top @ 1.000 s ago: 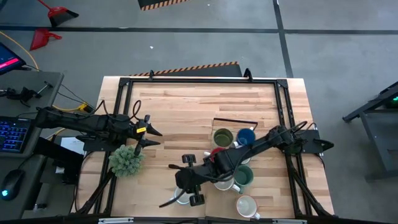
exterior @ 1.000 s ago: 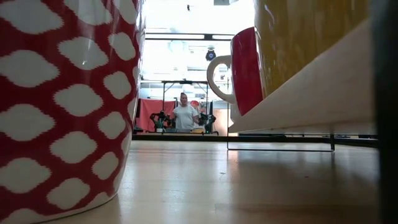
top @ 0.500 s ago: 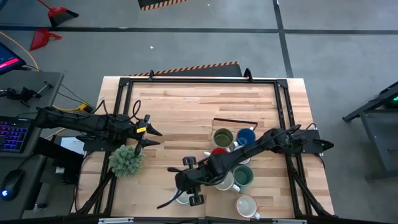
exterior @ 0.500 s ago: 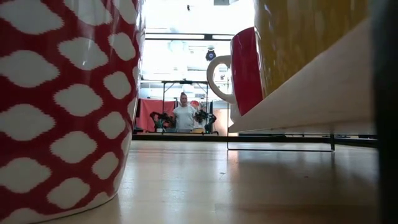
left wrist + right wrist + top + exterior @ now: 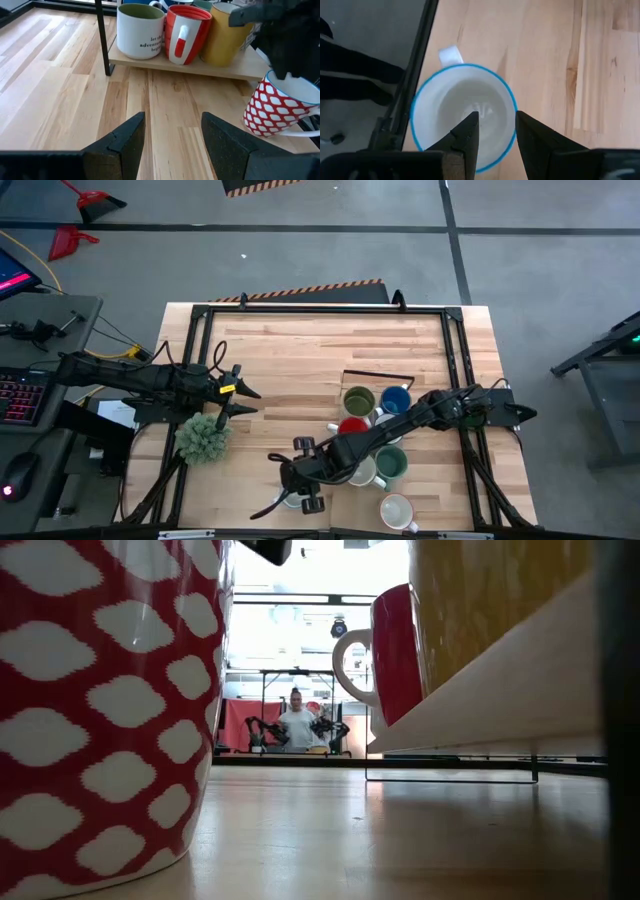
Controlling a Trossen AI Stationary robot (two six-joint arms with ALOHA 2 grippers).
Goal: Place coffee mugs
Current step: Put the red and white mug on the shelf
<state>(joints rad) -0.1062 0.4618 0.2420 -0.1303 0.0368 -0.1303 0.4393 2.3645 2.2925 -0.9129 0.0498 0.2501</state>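
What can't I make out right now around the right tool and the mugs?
- High view: the right tool and arm cover the white mug with the blue rim; the fingers' position at the rim is hidden.
- Low view: the red-and-white patterned mug and yellow mug fill the picture, hiding the mugs further back.
- Left wrist view: the mugs behind the red mug are cut off by the edge.

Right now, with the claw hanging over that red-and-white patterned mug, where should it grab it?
Probably the rim. The red-and-white mug stands upright, mouth open, with the right claw open directly above it. Coming straight down, one finger inside the blue-edged rim and one outside, away from the handle, looks simplest.
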